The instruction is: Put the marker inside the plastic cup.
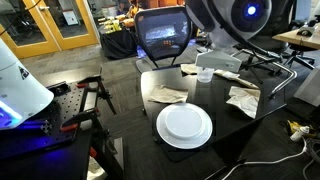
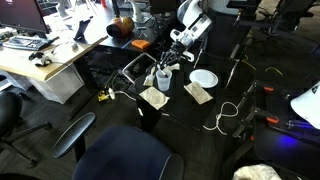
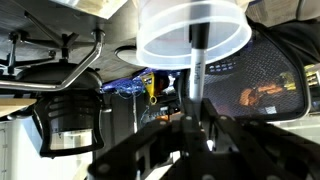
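In the wrist view my gripper [image 3: 192, 140] is shut on the dark marker [image 3: 196, 70]. The marker points straight away from the jaws, and its tip lies within the round rim of the translucent plastic cup [image 3: 160, 45]. The cup stands upright on the black table in both exterior views [image 1: 205, 75] [image 2: 163, 79]. My gripper hangs just above the cup [image 1: 212, 62] [image 2: 171, 58]. The marker is too small to make out in the exterior views.
A round white plate [image 1: 185, 126] [image 2: 203, 78] lies on the black table [image 1: 215, 135] beside the cup. Crumpled napkins [image 1: 168, 95] [image 1: 243, 99] lie on either side. A mesh office chair [image 1: 162, 35] stands behind the table, and cables run along the floor [image 2: 235, 112].
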Robot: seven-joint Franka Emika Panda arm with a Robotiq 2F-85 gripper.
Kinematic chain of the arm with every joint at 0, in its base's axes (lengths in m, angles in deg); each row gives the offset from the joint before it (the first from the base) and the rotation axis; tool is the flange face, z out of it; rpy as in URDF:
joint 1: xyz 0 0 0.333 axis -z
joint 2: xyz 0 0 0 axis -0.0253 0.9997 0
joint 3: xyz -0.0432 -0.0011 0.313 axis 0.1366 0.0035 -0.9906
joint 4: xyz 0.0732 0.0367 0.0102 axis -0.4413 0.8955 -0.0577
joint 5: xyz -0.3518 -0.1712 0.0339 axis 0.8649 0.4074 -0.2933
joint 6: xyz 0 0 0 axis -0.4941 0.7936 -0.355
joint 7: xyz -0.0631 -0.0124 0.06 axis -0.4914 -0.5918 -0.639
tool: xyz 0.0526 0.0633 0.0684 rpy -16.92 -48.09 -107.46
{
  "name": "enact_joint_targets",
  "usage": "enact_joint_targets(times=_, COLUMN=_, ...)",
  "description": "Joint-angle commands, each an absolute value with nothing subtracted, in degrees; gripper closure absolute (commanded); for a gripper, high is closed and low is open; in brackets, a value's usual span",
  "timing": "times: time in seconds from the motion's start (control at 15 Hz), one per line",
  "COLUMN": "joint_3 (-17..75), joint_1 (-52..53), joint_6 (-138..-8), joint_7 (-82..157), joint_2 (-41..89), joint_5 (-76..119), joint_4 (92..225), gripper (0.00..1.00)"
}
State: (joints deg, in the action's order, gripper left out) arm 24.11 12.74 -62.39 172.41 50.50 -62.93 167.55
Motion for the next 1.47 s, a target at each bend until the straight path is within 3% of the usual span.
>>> enact_joint_targets(times=0.0, joint_3=25.0, joint_1=12.7, joint_6=-59.7, joint_7=172.7, joint_2=52.1, joint_5=-64.5, joint_4=165.9, gripper=0.97)
enact_joint_targets(times=0.07, joint_3=25.1, joint_1=12.6, joint_6=-59.7, joint_7=172.5, joint_2=52.3, joint_5=-64.4, joint_4=165.8, gripper=0.97)
enact_joint_targets(times=0.13, joint_3=25.1, joint_1=12.6, joint_6=-59.5, joint_7=172.3, joint_2=52.4, joint_5=-64.4, joint_4=165.7, gripper=0.62)
enact_joint_targets(times=0.27, joint_3=25.2, joint_1=12.6, joint_6=-59.2, joint_7=172.4, joint_2=52.3, joint_5=-64.4, joint_4=165.9, gripper=0.56)
enact_joint_targets(times=0.73, joint_3=25.2, joint_1=12.7, joint_6=-58.6, joint_7=174.8, joint_2=49.1, joint_5=-65.7, joint_4=168.8, gripper=0.04)
enact_joint_targets(times=0.8, joint_3=25.2, joint_1=12.7, joint_6=-58.6, joint_7=175.1, joint_2=48.5, joint_5=-65.8, joint_4=169.2, gripper=0.0)
enact_joint_targets(times=1.4, joint_3=25.7, joint_1=12.0, joint_6=-58.9, joint_7=179.5, joint_2=40.2, joint_5=-66.2, joint_4=174.2, gripper=0.0)
